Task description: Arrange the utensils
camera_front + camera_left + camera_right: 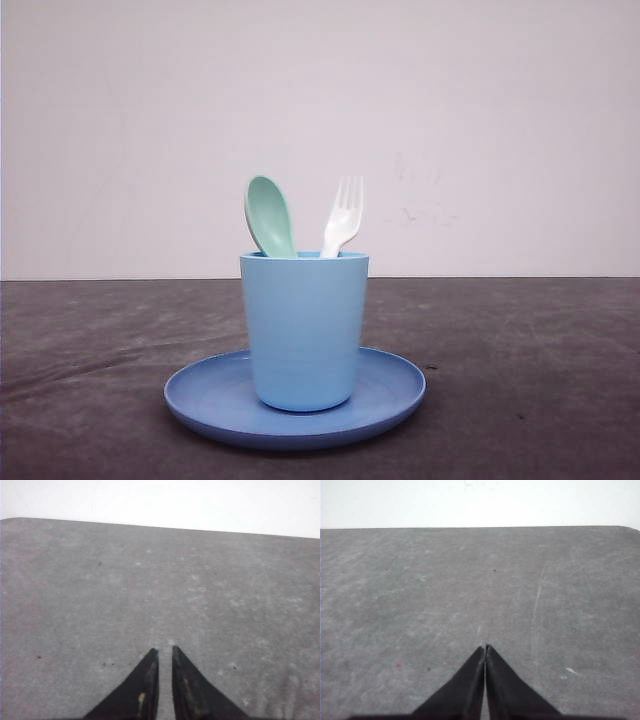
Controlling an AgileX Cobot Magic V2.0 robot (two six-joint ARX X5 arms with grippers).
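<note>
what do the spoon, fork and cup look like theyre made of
All three look like moulded plastic, though the look alone can't confirm it. The spoon is an even pale mint with a soft satin sheen on its bowl. The fork is white, with thick, rounded tines. The cup is uniform light blue and matte, with a smooth, plain wall.

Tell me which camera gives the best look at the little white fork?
The front view: the fork stands tines-up in the blue cup, beside the green spoon. Both wrist views look at grey table beyond closed jaws.
</note>
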